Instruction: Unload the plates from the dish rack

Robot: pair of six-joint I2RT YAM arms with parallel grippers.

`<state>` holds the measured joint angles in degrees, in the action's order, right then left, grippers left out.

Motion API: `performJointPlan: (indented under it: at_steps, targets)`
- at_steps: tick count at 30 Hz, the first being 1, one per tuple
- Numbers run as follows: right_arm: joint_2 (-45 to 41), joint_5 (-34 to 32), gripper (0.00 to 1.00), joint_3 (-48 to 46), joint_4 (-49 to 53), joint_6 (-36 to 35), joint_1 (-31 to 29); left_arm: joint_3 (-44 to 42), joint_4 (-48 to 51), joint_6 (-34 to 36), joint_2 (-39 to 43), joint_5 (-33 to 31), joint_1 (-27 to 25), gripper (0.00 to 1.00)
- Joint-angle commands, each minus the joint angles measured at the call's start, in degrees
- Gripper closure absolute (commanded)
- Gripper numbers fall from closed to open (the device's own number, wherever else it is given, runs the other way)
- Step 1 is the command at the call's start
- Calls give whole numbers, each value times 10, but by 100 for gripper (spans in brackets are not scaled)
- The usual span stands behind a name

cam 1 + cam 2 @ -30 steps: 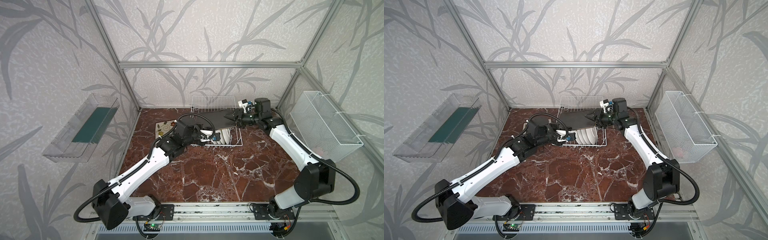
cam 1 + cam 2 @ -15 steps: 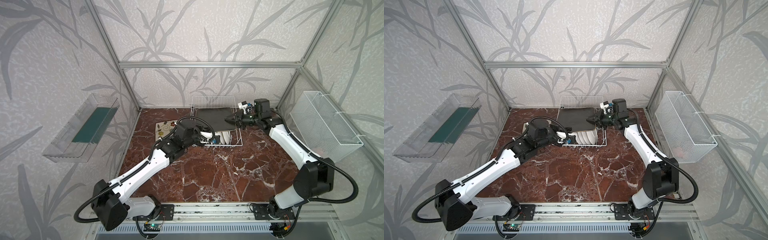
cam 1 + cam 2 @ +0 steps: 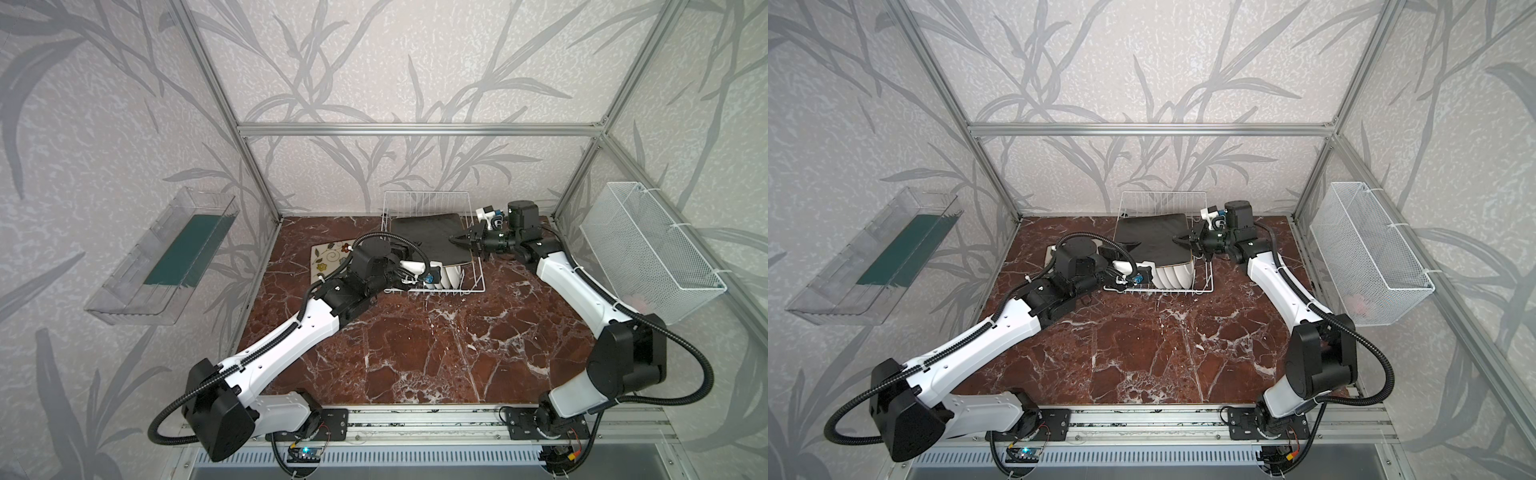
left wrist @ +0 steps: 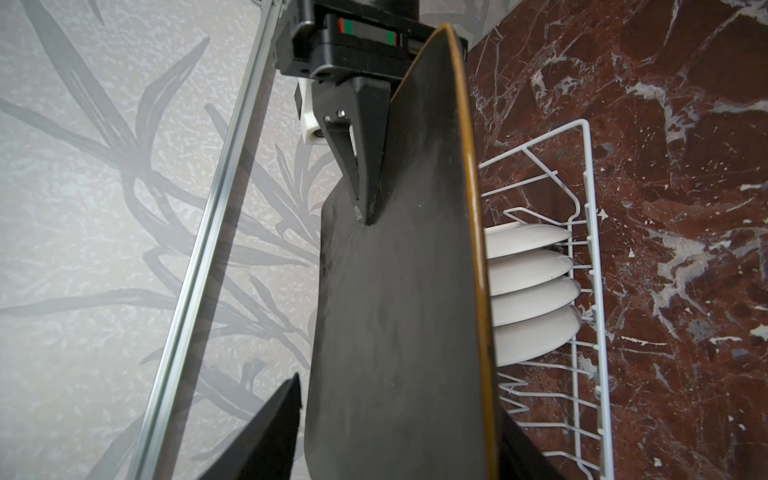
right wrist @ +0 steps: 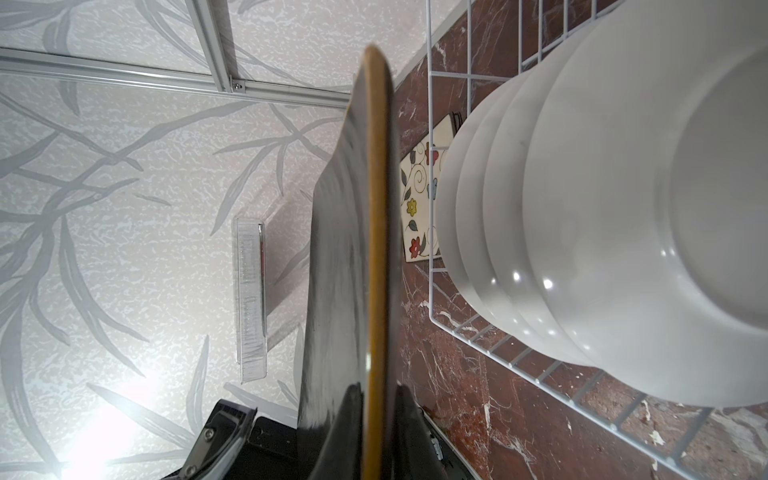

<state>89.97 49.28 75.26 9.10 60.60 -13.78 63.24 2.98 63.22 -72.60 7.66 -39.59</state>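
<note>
**Worktop** [image 3: 415, 353]: red-brown marble slab. Both arms reach to its far edge.

**White mesh basket** [image 3: 648, 249] and **clear plastic tray** [image 3: 166, 257]: hung on the side walls, off the worktop, not in play.

**Dish rack** [image 3: 424, 203]: white wire, at the middle of the far edge.

**Black square plate** [image 3: 428, 237]: out of its slot and lying nearly flat above the rack, its near edge over the round plates. Whether it touches them cannot be told.

**Flowered square plate** [image 3: 328, 259]: unloaded, flat on the worktop just beside the rack, toward the far left corner.

**White round plates** [image 4: 532, 291]: four, upright in the tines at the rack's near end, not yet unloaded.

**Right claw** [image 3: 455, 240]: clamped on the black plate's right edge, one finger flat on the dark face. It appears to be the only grip.

**Left claw** [image 4: 399, 395]: jaws spread wide, one on each side of the plate's left edge, gripping nothing.

**Hazards**
- A wide plate pinched at one edge may pivot or slide out under its own weight and drop onto the round plates.
- A sideways carry could knock the plate against the left claw's spread fingers.
- A low carry could catch the plate's rim on the round plates or the rack wire and drag the rack.
</note>
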Motion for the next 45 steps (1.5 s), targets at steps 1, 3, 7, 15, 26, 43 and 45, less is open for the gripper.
performJointPlan:
  at_steps: [1, 3, 7, 15, 26, 43, 45]
  targets:
    - [-27, 28, 100, -11, -128, 39, 13, 11, -84, -27, 21, 1, 3, 22]
    - [-26, 34, 100, -23, -174, 71, 23, 13, -73, -34, 22, 1, 3, 1]
    - [-30, 30, 100, -27, -201, 89, 36, 26, -34, -58, 28, -5, 8, 1]
    - [-37, 24, 100, -23, -214, 87, 46, 38, -27, -232, 69, 14, 65, 1]
    - [-51, 24, 100, -38, -257, 64, 53, 189, 146, -603, 61, 66, 158, 1]
    - [-85, 11, 100, -83, -313, 15, 52, 255, 271, -889, -74, 291, 225, 1]
    - [-84, 12, 100, -86, -320, 13, 52, 233, 236, -924, -82, 315, 225, 1]
